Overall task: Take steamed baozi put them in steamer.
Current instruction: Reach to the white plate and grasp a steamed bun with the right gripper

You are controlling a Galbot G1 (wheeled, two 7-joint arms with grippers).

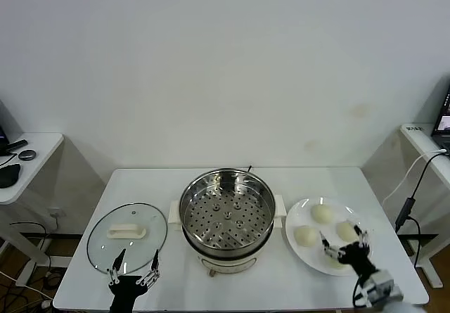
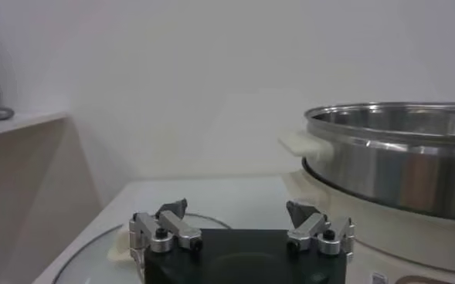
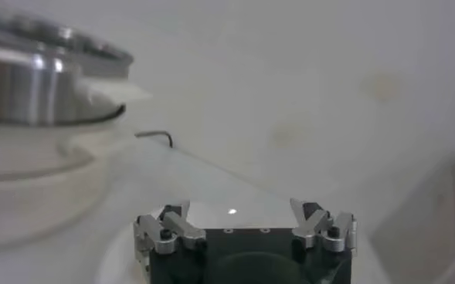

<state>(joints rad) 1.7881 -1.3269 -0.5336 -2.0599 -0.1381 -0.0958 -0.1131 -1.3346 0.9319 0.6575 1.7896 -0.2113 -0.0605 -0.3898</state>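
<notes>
The steamed baozi (image 1: 322,214) lay on a white plate (image 1: 299,252) at the bench's (image 1: 281,292) near right corner, three plainly showing and a fourth mostly hidden under the right gripper (image 1: 343,245). That gripper hung well above the plate's near side, its jaws spread wide and holding nothing. The left gripper (image 1: 133,267) waited at the bench's near edge, just before the glass lid (image 1: 127,231), jaws likewise wide and empty. Farther back, at the bench's middle, stood the steamer (image 1: 226,211), its perforated tray bare. To do the pick well, the right jaws would likely need to straddle one bun squarely and close gently, since the soft dough could dent or slip.
</notes>
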